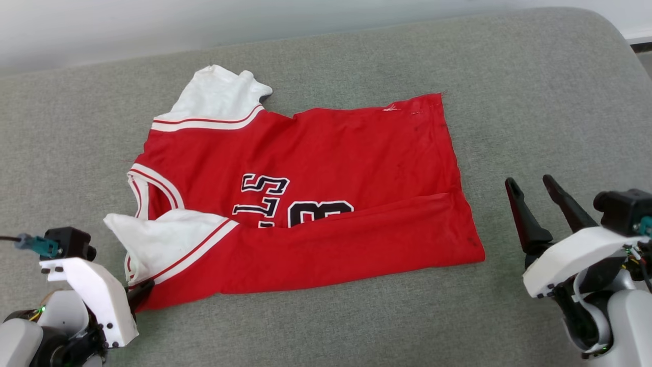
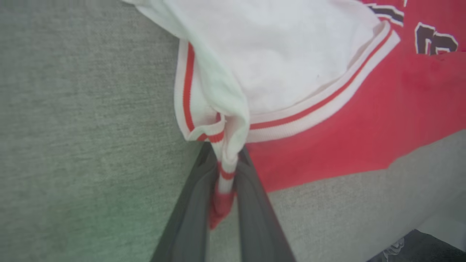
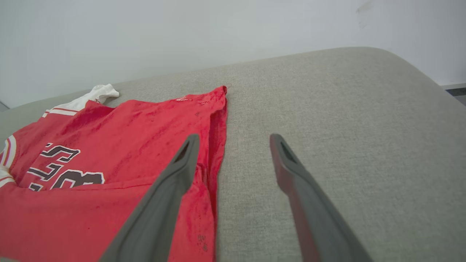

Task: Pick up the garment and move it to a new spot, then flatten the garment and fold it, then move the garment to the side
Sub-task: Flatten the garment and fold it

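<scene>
The garment, a red jersey with white sleeves and black white-outlined numbers, lies spread on the grey cushion, its near long edge folded over the numbers. My left gripper sits at its near left corner. In the left wrist view this gripper is shut on a pinch of the jersey's striped trim and red cloth below the white sleeve. To the right of the jersey's hem my right gripper hovers open, holding nothing. The right wrist view has its two fingers spread beside the jersey's right edge.
The grey fabric cushion stretches across the whole head view, with a pale wall behind it. Its rounded right corner drops off toward a floor strip. Bare cushion lies to the right of the jersey and along the near edge.
</scene>
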Tool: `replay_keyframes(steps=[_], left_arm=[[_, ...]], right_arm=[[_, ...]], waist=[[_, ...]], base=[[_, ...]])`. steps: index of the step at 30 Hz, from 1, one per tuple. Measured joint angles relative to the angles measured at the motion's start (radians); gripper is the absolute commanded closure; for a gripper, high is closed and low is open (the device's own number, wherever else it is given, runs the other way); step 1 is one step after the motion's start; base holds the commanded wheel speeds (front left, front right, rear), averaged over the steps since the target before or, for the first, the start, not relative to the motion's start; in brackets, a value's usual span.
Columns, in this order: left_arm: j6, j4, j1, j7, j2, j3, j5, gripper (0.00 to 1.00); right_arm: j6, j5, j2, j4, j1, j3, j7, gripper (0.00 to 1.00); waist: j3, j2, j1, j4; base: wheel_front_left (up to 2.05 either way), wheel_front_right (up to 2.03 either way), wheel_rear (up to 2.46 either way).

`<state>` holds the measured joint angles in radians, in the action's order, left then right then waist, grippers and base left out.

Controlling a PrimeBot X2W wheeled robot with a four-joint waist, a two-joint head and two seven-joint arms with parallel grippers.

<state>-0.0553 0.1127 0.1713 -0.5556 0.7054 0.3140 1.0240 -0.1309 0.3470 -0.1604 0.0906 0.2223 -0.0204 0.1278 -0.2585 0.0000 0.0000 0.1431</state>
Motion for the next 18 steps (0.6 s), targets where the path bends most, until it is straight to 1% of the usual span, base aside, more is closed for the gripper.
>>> replay_keyframes(steps=[2, 6, 9, 13, 18], left_arm=[[0.002, -0.020, 0.005, 0.026, 0.000, -0.004, -0.015, 1.00], [-0.002, -0.074, 0.013, 0.065, 0.002, -0.013, -0.040, 1.00], [-0.008, -0.117, 0.018, 0.076, 0.003, -0.016, -0.054, 1.00], [-0.015, -0.151, 0.031, 0.083, -0.002, -0.007, -0.067, 1.00], [-0.015, -0.161, 0.044, 0.091, -0.021, 0.006, -0.077, 1.00]], right_arm=[[0.000, 0.024, -0.020, 0.009, 0.004, 0.001, 0.084, 0.00], [0.000, 0.055, -0.063, 0.035, 0.006, -0.015, 0.304, 0.00], [0.000, 0.071, -0.072, 0.043, 0.023, -0.029, 0.430, 0.00], [0.000, 0.072, -0.071, 0.069, 0.073, -0.053, 0.518, 0.00], [0.000, 0.084, -0.052, 0.132, 0.115, -0.095, 0.587, 0.00]], waist=[[0.002, 0.0000, 0.0000, -0.008], [0.002, 0.0000, 0.0000, -0.030], [-0.004, 0.0000, 0.0000, -0.049], [-0.021, 0.0000, 0.0000, -0.070], [-0.043, 0.0000, 0.0001, -0.097]], base=[[0.00, 0.00, 0.00], [0.00, 0.00, 0.00], [0.00, 0.00, 0.00], [0.00, 0.00, 0.00], [0.00, 0.00, 0.00]])
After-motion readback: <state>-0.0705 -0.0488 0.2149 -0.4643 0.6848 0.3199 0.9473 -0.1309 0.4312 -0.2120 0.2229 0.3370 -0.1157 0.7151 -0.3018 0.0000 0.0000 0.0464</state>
